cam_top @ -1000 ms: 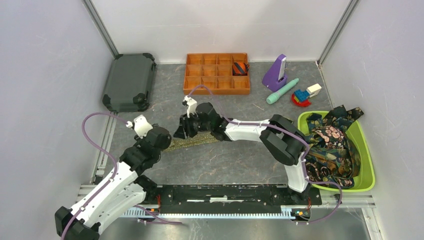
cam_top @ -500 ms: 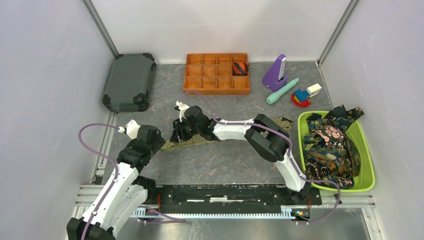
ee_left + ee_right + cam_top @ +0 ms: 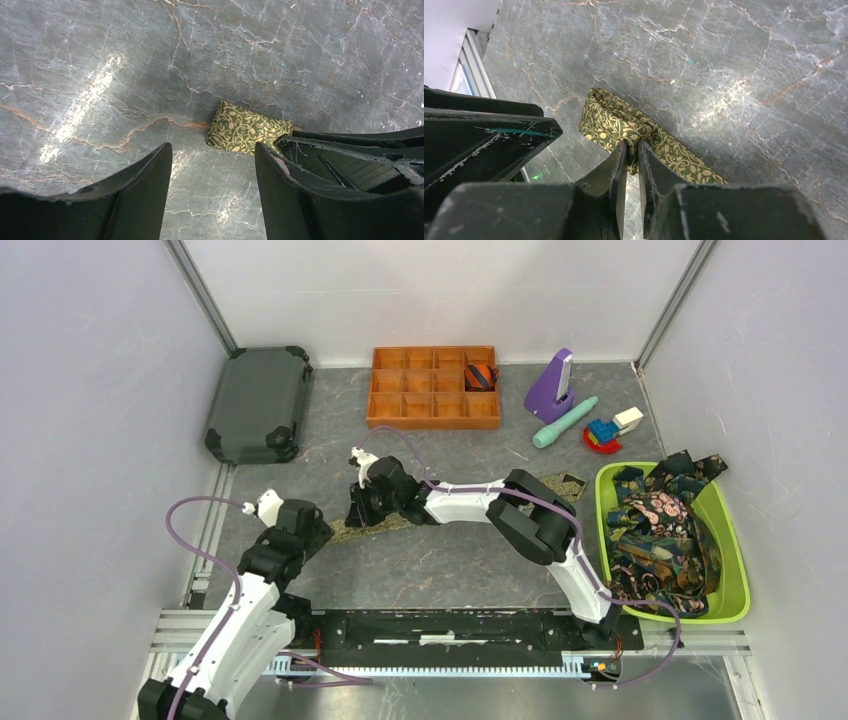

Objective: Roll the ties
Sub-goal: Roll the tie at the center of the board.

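An olive-green tie (image 3: 390,522) with a fine gold vine pattern lies flat across the middle of the table; its far end (image 3: 566,483) shows past the right arm. My right gripper (image 3: 630,150) is shut on the tie (image 3: 624,127) close to its narrow folded end. My left gripper (image 3: 214,165) is open and empty just left of that end (image 3: 243,131), with the right gripper's fingers beside it. Several dark paisley and floral ties (image 3: 655,530) are heaped in the green bin (image 3: 735,570). A rolled orange-navy striped tie (image 3: 481,376) sits in the orange tray (image 3: 434,408).
A dark hard case (image 3: 260,403) lies at the back left. A purple stand (image 3: 551,382), a teal plastic stick (image 3: 565,421) and small coloured blocks (image 3: 606,431) stand at the back right. Bare marbled table lies in front of the tie.
My right gripper has come down onto the tie near its narrow end. My left arm has come down toward the table, beside the tie.
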`<action>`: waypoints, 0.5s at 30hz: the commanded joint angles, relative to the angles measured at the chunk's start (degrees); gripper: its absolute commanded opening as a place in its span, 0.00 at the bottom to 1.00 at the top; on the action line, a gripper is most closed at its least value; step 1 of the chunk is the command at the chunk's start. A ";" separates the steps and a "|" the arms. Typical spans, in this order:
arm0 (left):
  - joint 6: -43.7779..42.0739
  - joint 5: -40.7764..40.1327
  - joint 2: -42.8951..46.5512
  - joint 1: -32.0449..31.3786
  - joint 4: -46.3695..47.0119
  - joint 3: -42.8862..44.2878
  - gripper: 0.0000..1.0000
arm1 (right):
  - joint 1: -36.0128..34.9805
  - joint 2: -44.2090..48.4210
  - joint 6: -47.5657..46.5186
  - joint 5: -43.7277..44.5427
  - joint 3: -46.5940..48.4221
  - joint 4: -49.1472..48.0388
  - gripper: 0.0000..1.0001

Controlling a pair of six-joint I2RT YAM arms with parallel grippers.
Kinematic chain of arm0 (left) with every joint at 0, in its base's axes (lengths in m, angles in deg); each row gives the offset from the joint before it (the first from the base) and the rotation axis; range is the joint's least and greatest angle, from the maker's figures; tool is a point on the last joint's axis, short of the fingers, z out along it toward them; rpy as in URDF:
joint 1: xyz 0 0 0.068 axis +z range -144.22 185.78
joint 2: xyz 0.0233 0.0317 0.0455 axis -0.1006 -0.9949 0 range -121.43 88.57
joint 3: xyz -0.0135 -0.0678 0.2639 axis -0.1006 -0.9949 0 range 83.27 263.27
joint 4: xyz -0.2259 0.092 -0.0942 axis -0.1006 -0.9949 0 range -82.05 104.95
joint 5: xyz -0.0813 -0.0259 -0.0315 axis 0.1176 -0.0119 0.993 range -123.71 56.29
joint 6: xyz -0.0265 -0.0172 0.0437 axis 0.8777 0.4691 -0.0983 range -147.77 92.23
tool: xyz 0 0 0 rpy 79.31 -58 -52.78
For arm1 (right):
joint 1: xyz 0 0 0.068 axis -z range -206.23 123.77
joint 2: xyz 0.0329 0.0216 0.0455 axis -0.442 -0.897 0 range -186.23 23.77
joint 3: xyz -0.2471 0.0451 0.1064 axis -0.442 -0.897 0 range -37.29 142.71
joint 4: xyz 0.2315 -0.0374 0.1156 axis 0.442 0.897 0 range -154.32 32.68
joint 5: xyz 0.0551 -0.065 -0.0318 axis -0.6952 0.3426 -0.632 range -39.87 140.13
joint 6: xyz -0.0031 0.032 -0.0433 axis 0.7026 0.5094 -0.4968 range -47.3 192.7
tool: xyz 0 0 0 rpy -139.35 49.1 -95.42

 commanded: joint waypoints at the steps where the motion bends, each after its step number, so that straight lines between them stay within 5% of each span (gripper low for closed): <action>1: 3.11 1.56 1.58 0.38 5.59 -2.83 0.67 | -0.17 1.29 0.05 0.83 -2.10 -3.29 0.16; 15: 3.82 2.68 0.62 0.41 12.71 -7.50 0.57 | -0.14 1.06 0.46 0.27 -7.21 -7.10 0.08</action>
